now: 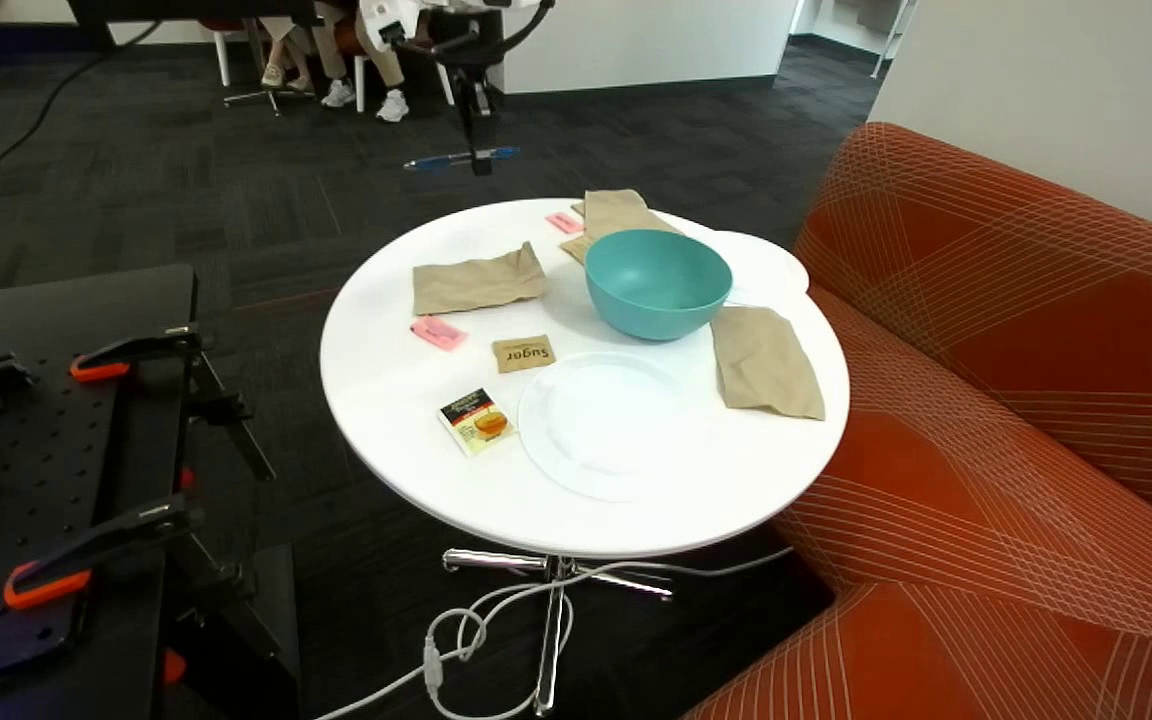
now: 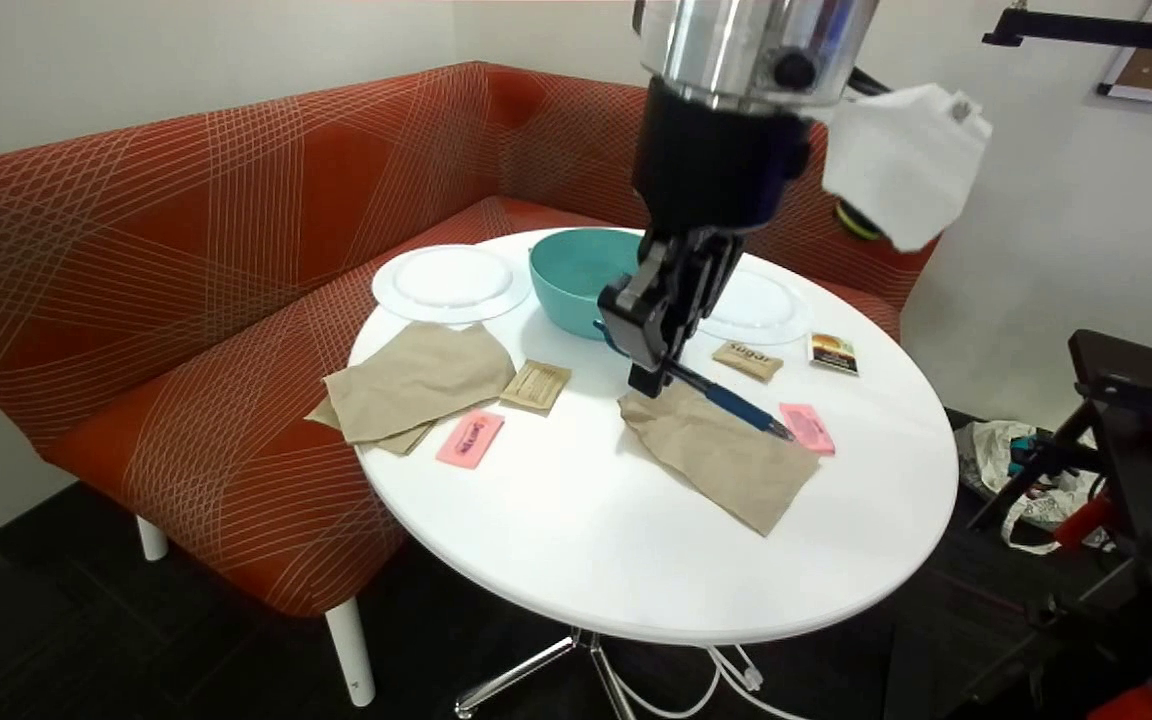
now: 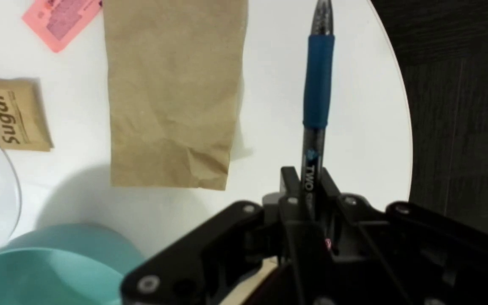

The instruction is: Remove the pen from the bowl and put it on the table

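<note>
Outside the teal bowl (image 1: 654, 312) and higher up, the gripper (image 3: 310, 184) grasps a blue pen (image 3: 319, 80) between clenched jaws, over the white table (image 2: 576, 540). White plates (image 2: 451, 278) flank the bowl, its smooth inner wall visible.

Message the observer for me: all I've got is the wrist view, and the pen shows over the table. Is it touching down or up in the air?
Observer: Up in the air. In an exterior view, the pen hangs clear of the table.
Operator: Good. I see its blue grip, but the rest disappears into the end effector. Does it stick out the other side?
Observer: Yes. An exterior view shows the back end poking out past the fingers, on the opposite side from the grip.
</note>
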Robot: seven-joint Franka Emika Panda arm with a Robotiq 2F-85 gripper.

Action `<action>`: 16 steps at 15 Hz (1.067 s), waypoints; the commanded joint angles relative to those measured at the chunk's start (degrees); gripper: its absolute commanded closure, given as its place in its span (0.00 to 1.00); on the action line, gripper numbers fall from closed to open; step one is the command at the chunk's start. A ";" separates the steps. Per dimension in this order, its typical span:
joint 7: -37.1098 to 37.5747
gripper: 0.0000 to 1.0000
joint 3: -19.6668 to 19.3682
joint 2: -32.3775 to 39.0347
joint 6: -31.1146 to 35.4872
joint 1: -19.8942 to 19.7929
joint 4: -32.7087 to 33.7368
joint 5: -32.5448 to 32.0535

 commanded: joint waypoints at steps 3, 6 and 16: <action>-1.50 0.97 -0.99 4.27 8.55 0.78 -2.43 1.13; -0.97 0.97 -2.35 6.62 11.35 1.80 -2.20 0.95; -0.35 0.49 -6.54 8.69 12.96 5.44 -1.60 0.55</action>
